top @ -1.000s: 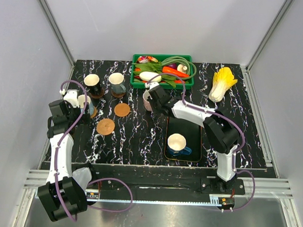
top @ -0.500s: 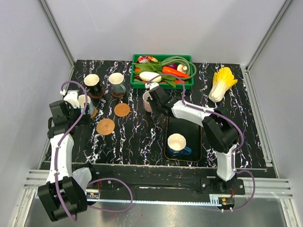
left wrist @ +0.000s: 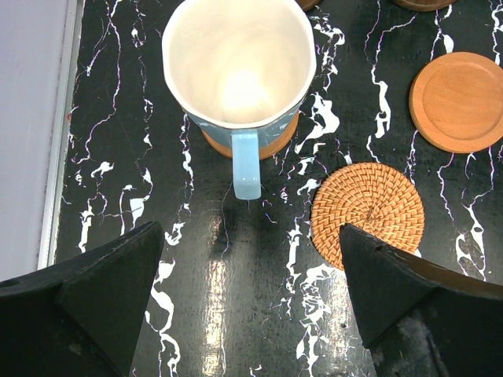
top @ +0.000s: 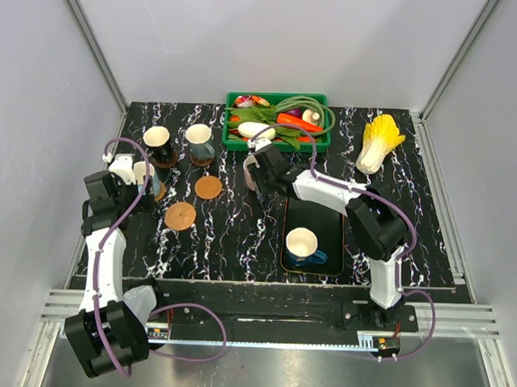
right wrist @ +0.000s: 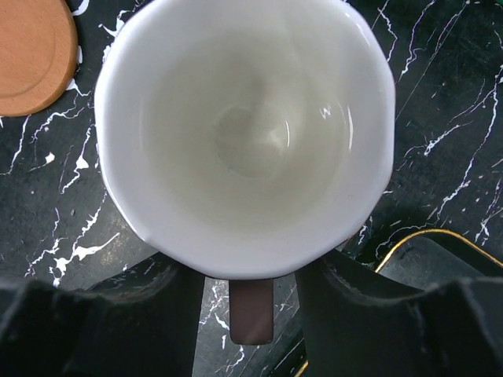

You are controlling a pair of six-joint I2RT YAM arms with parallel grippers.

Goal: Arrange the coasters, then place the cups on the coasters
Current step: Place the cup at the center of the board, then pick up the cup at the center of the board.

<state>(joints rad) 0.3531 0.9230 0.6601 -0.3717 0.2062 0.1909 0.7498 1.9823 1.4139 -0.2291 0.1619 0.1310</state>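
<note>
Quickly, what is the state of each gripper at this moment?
Left gripper: open, holding nothing.
Right gripper: open, one finger on each side of the cup handle, not touching it.

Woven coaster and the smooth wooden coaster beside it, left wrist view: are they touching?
Apart. The left wrist view shows a strip of black marbled table between the woven coaster and the smooth wooden coaster.
</note>
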